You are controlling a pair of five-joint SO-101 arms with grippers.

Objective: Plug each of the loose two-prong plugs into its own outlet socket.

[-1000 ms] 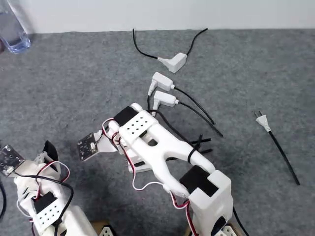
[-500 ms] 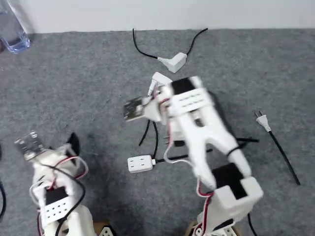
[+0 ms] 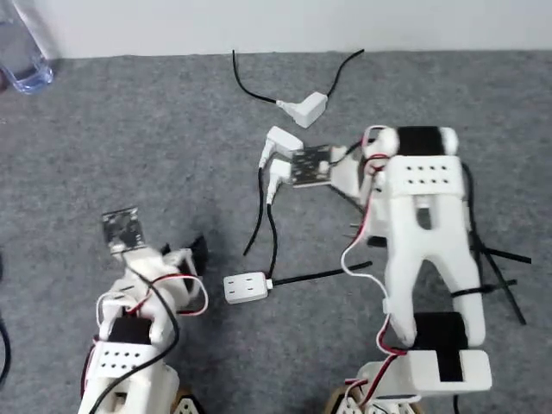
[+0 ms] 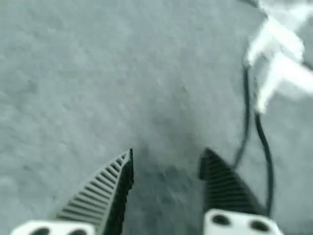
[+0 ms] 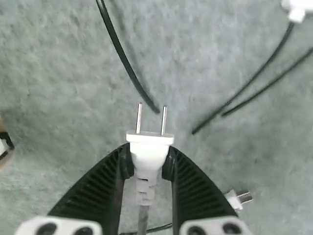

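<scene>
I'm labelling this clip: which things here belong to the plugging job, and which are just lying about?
Job: white two-prong plug, held in the right gripper; second loose plug on the carpet; white outlet socket block; white cord connectors beyond it.
Lying about: clear bottle at the far corner.

Soft, even, bright light; faint shadows under black cords [image 3: 272, 233] on the grey carpet [image 3: 129, 129]. Left wrist view blurred, white connectors [image 4: 281, 63] smeared. Two-prong plug [image 5: 149, 141] in right hand [image 5: 146, 152] crisp.
</scene>
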